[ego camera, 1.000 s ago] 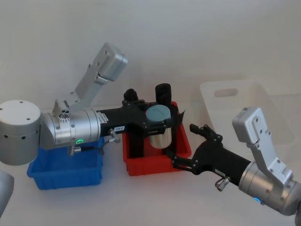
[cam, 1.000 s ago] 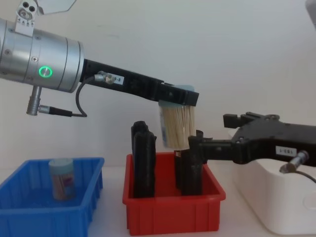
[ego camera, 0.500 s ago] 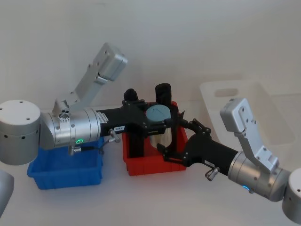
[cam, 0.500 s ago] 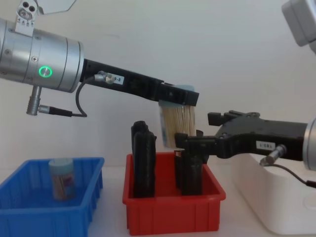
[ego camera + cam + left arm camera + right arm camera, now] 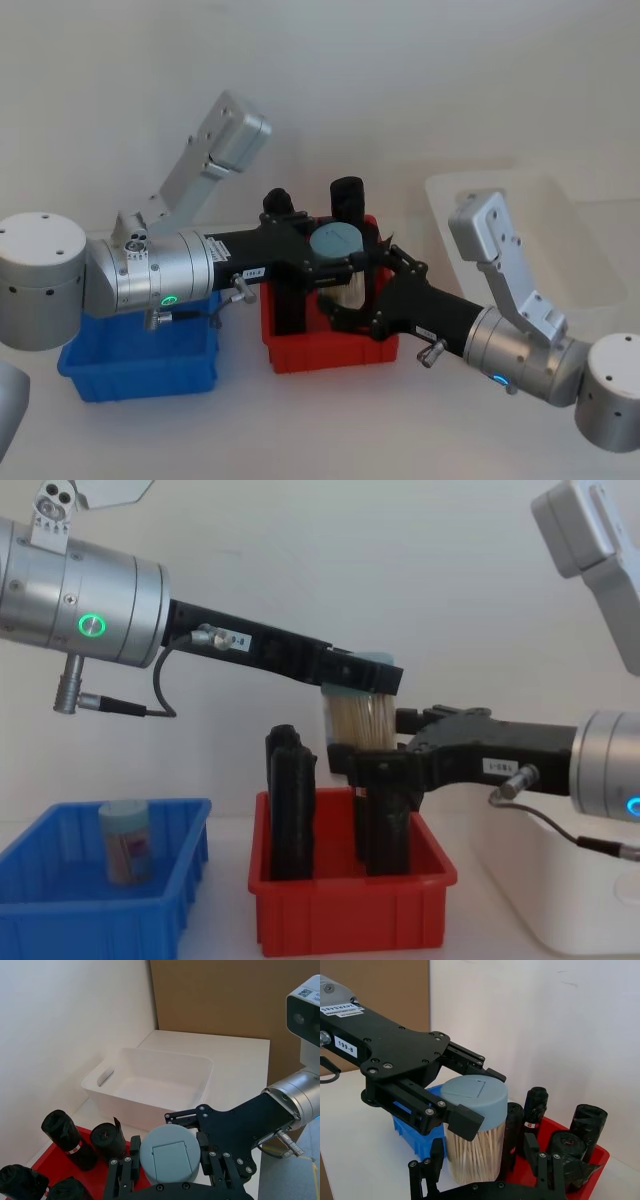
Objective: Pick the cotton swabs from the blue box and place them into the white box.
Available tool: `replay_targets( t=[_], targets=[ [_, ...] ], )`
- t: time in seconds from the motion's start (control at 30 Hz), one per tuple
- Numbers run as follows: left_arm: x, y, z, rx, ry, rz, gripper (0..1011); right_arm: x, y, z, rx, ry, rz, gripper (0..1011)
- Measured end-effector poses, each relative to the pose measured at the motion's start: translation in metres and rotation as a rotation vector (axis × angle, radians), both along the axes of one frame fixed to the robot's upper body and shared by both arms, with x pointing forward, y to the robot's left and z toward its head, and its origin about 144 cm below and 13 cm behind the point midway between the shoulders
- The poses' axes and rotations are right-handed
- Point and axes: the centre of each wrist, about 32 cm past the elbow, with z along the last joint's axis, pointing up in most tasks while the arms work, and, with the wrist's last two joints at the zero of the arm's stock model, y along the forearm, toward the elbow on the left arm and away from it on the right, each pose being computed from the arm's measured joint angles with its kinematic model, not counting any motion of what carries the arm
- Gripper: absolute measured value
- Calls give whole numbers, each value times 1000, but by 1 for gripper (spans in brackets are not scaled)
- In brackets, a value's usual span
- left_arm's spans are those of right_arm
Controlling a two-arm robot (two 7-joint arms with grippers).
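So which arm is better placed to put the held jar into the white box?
Right. The right gripper, open, sits around the jar's lower half, and the white box lies on that side. The left gripper holds it above the red bin.

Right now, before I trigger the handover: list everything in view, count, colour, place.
blue box: 1, blue, on the table at the robot's left
red bin: 1, red, middle, beside the blue box
white box: 1, white, at the robot's right
cotton swab jars: 2, clear with pale blue caps; one in the air above the red bin, the other standing in the blue box
black rolls: 4 counted in the left wrist view, black, upright in the red bin
table: 1, white
brown panels: 2, one behind the white box, the other beyond the blue box
left gripper: shut on the raised jar's cap
right gripper: open, jaws either side of that jar's lower body
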Motion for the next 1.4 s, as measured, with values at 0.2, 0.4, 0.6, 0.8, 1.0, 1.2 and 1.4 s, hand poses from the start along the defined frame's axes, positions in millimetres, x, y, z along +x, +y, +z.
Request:
replay_targets(
  t=[0.2,0.4,0.6,0.8,1.0,1.2,1.4],
  targets=[
    [0,0,0,0,0,0,671,6,4,0,15,7,18,940],
    [0,0,0,0,0,0,671,10,7,1,28,8,42,776],
    [0,0,0,0,-1,1,671,11,8,2,34,9,53,642],
    [0,0,0,-2,-2,1,672,12,9,3,39,11,58,641],
    [0,0,0,-1,0,-1,738,11,10,4,45,12,65,641],
    [0,0,0,0,0,0,888,11,10,5,47,12,62,641],
    [0,0,0,0,0,0,1003,10,8,5,48,14,53,641]
  ],
)
